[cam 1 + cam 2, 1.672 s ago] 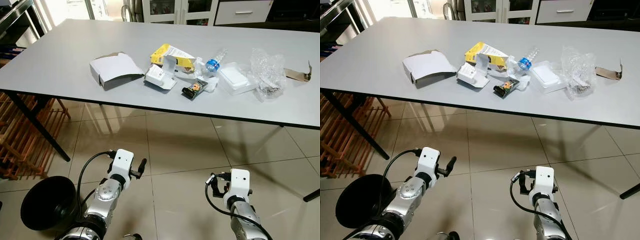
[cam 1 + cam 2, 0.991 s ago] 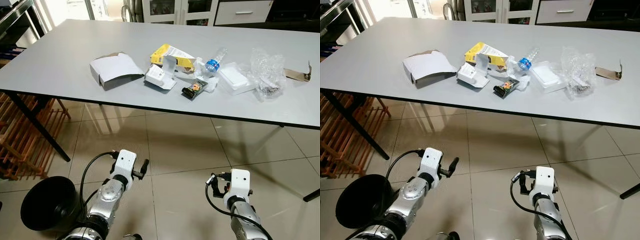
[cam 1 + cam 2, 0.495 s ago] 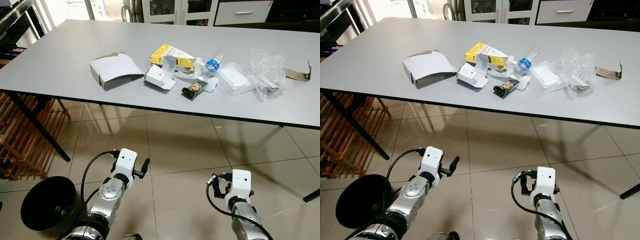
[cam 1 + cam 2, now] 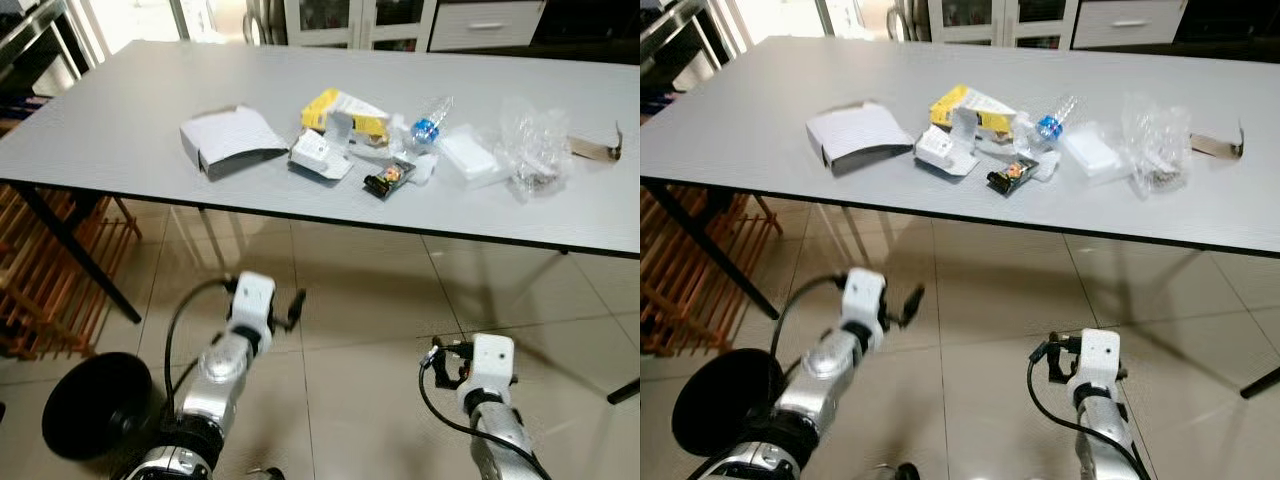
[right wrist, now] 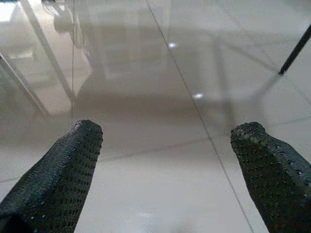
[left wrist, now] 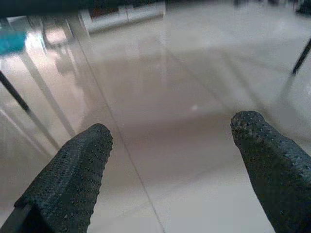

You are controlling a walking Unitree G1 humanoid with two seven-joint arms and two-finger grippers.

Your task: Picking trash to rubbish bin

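Note:
Trash lies on the grey table (image 4: pixel 120 110): a white cardboard box (image 4: pixel 232 141), a small white box (image 4: pixel 320 155), a yellow packet (image 4: pixel 345 110), a dark snack wrapper (image 4: pixel 389 178), a plastic bottle (image 4: pixel 430 122), a white foam container (image 4: pixel 468 157), crumpled clear plastic (image 4: pixel 535 150) and a brown cardboard scrap (image 4: pixel 598 148). A black bin (image 4: pixel 95 405) stands on the floor at lower left. My left gripper (image 6: pixel 172 128) is open over the tiles, below the table's near edge and right of the bin. My right gripper (image 5: pixel 169 128) is open too, low over the floor and holding nothing.
A wooden rack (image 4: pixel 40 290) stands under the table's left end, behind a slanted black table leg (image 4: pixel 70 250). Another leg (image 4: pixel 622 388) shows at far right. White cabinets (image 4: pixel 400 20) line the wall beyond the table. Glossy tiled floor spreads between me and the table.
My left arm has risen and reached a little forward toward the table's edge. The right arm has shifted only slightly. The trash and bin have not moved.

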